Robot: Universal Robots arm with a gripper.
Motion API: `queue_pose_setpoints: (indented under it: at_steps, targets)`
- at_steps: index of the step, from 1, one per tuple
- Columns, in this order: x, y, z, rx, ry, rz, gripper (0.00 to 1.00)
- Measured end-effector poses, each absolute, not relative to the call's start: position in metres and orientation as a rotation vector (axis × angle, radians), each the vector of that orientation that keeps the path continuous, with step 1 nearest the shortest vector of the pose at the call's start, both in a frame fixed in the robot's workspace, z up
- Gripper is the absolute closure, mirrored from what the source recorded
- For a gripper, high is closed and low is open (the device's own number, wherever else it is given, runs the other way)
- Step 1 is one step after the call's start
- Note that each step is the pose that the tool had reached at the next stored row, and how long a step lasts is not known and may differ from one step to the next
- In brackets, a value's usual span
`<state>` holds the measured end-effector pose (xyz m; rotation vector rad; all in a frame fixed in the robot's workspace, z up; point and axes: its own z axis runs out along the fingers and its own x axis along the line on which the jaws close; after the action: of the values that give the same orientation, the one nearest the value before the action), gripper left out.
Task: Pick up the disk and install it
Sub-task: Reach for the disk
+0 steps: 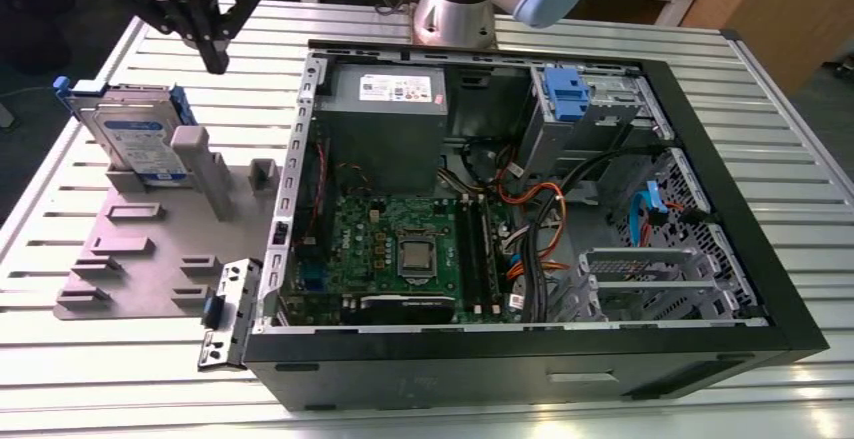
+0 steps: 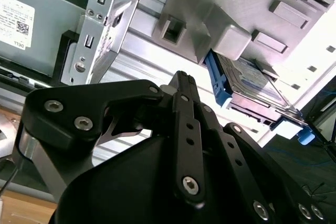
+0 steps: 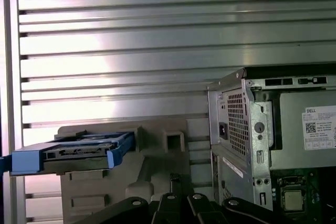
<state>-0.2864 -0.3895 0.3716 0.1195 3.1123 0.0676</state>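
Presently, the gripper [image 1: 215, 57] hangs in the upper left of the exterior view. Its black fingers are pressed together to a narrow tip and hold nothing. It is above the disk [image 1: 134, 137] and a little toward the exterior view's right of it, clear of contact.

The disk stands on edge, upright, in a slot of the grey fixture plate [image 1: 140, 254], which lies flat on the slatted metal table [image 1: 80, 379] in the left half of the frame. Its white-and-blue label faces the camera and the blue carrier rail [image 1: 80, 89] frames its top and side. A grey post [image 1: 195, 159] of the fixture stands just beside it.

In both wrist views the disk [image 2: 252, 85] [image 3: 73, 153] sits in the same fixture with the rail visible along its edge. The closed black linkage of the gripper [image 2: 181, 80] is in the foreground of the second wrist view.

The open computer case [image 1: 754, 259] fills the centre and right of the exterior view, lying on its side just beside the fixture plate. Inside it are:
- the grey power supply [image 1: 387, 109] at upper centre
- the green motherboard [image 1: 400, 244] below it
- a small blue clip [image 1: 566, 94] in the bay at upper right
- a metal drive cage [image 1: 654, 279] at lower right

The arm's base [image 1: 454, 14] stands at the top centre, behind the case.
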Motion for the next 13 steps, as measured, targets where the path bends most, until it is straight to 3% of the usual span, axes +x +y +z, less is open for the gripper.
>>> queue_pose_setpoints:
  at_steps: [13]
  targets:
    - [-0.298,-0.385,0.368,0.120,3.112,0.068,0.89]
